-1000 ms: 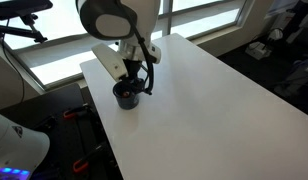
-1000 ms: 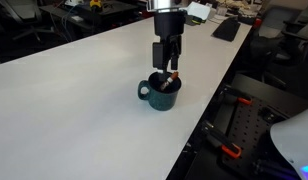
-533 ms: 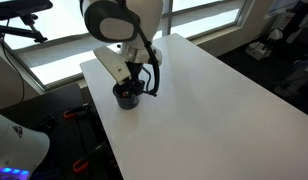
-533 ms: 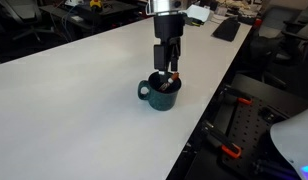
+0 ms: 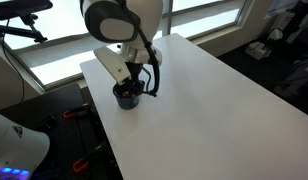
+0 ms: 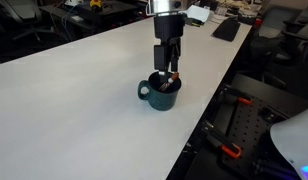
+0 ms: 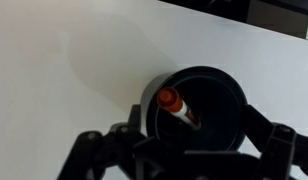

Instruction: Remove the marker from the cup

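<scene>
The thin light marker with a red-orange end (image 7: 177, 107) is leaning inside the round dark green cup (image 7: 222, 88), its end pointing toward ten o'clock in the wrist view. The gripper (image 6: 170, 70) is hovering over it, jaws spread and grasping nothing. Removal is still pending.

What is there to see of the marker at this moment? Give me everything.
The marker is a short thin stick with a red-orange end and a light body, plastic by its look. It stands tilted inside the dark round cup, red-orange end up and near the cup's wall. Its light lower part shows against the cup's inside. The open claw hovers above it, one finger to each side, and neither visibly touches it.
</scene>
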